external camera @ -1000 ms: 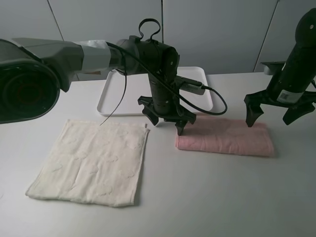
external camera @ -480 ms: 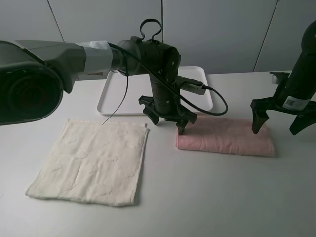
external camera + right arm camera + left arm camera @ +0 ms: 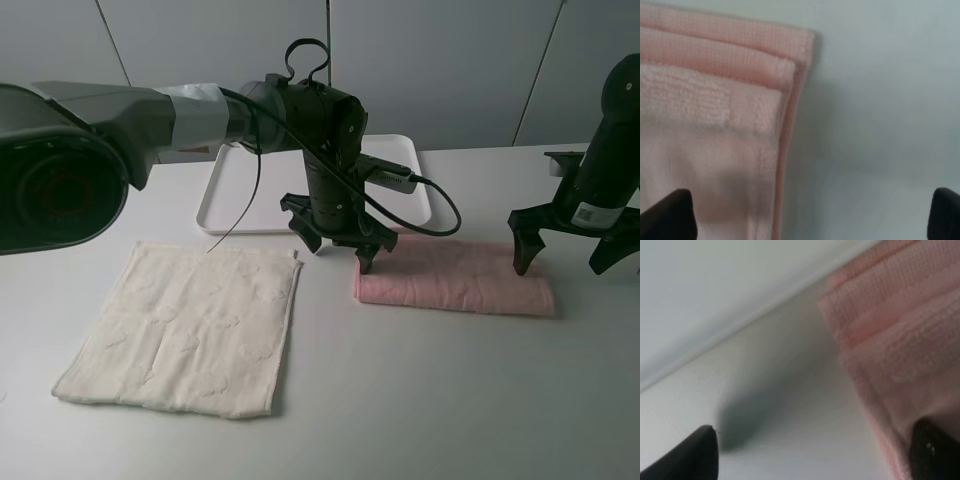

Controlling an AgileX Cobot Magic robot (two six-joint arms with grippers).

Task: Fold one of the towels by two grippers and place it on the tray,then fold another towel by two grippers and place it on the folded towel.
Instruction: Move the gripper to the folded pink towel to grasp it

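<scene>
Two towels on the bench (image 3: 420, 400), neither one on the tray (image 3: 222, 200). Toward the right in the high view, the pink towel (image 3: 455, 285), folded into a long narrow strip and lying crosswise just in front of the tray's front rim. At its short end, in the right wrist view, three stacked layers with their edges stepped one behind the other. To the left, the cream-white towel (image 3: 190, 330), spread flat in a single square, near the pink strip but apart from it, with a small tab (image 3: 297, 256) at its far right corner. Farther back, the white tray flat on the bench, partly hidden behind the left arm (image 3: 180, 115).

At the strip's left end, the left tool (image 3: 335, 252), pointing straight down with its fingers spread wide and clamped on nothing. One fingertip (image 3: 935, 452) right at the towel's end edge, the other over bare bench beside it, with a dark shadow underneath. Contact with the cloth: cannot tell.

At the strip's right end, the right tool (image 3: 562, 265), also pointing down, fingers wide apart, nothing between them but cloth edge and bench. One fingertip (image 3: 667, 215) above the pink cloth near its back edge, the other past the towel's end over bare bench. Hovering or resting: cannot tell from these views.
</scene>
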